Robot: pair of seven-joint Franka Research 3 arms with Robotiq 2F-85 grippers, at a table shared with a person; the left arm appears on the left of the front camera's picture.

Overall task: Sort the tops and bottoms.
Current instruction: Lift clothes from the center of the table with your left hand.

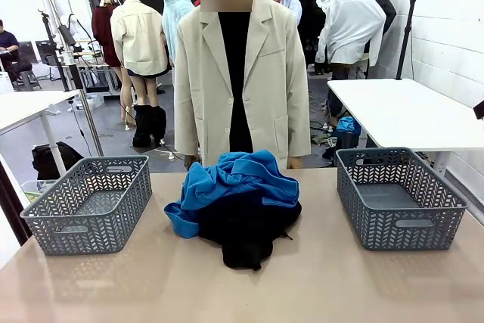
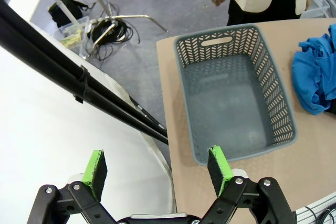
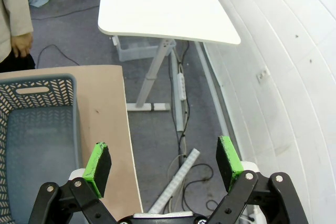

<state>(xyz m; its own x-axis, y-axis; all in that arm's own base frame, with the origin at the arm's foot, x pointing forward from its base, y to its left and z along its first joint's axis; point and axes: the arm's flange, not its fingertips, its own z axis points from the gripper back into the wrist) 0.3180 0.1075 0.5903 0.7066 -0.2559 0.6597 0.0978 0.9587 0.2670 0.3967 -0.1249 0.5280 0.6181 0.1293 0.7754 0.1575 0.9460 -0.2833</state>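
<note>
While I watch the front feed, the tan table [image 1: 113, 285] takes up the whole lower part of the picture, and a person [image 1: 242, 73] in a pale jacket over a black top stands at its far edge, facing me. At the middle of the table, close to the person's side, lies the heap of clothes: a blue garment [image 1: 234, 179] is bunched on top and towards my left, and a black garment [image 1: 246, 228] sits under it, spilling out towards my side. The two touch and overlap, and I cannot tell which is a top and which a bottom.

Two grey lattice baskets flank the heap, both apart from it. The left basket [image 1: 113, 225] stands near the table's left edge and the right basket [image 1: 378, 225] near its right edge.

On the left wrist feed, the left gripper [image 2: 156, 167] hangs high over the table's corner with its jaws spread wide and nothing between the green pads [image 2: 95, 166]. Beyond it I see the left basket [image 2: 283, 103] from above, with the blue garment [image 2: 315, 77] just past its right wall.

On the right wrist feed, the right gripper [image 3: 164, 159] is likewise wide open and holds nothing, hovering off the table's edge over the floor. The right basket [image 3: 42, 95] shows at the frame's left, and a white table [image 3: 163, 3] stands beyond.
</note>
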